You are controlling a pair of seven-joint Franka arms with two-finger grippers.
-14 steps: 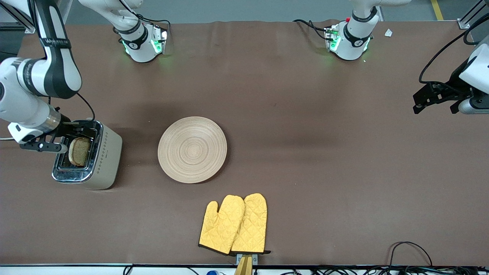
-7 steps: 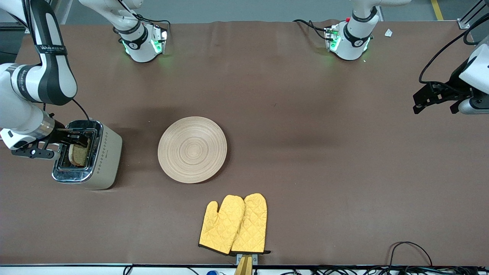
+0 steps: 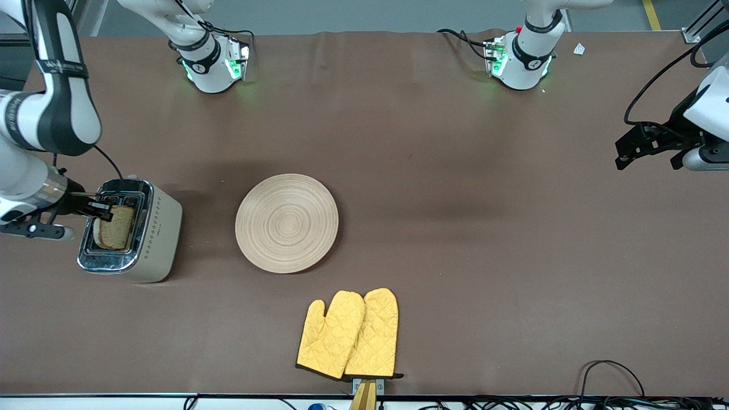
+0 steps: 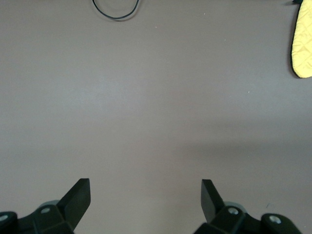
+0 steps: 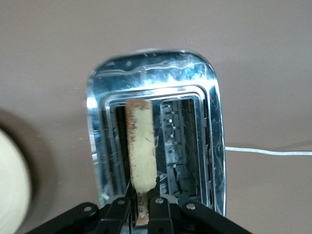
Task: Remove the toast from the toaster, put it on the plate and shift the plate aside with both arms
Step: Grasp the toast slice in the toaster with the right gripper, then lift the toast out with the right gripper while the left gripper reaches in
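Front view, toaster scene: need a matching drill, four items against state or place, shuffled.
Items:
1. toast
2. plate
3. left hand
4. oven mitts

States:
A. open over bare table
B. bare, beside the toaster
C. pinched by the right hand, over a toaster slot
D. nearest the front camera

Pairs: 1-C, 2-B, 3-A, 4-D

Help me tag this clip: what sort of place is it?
Likely a robot lab bench staged as a kitchen: two arms bolted to a brown table, with a toaster, a plate and oven mitts.
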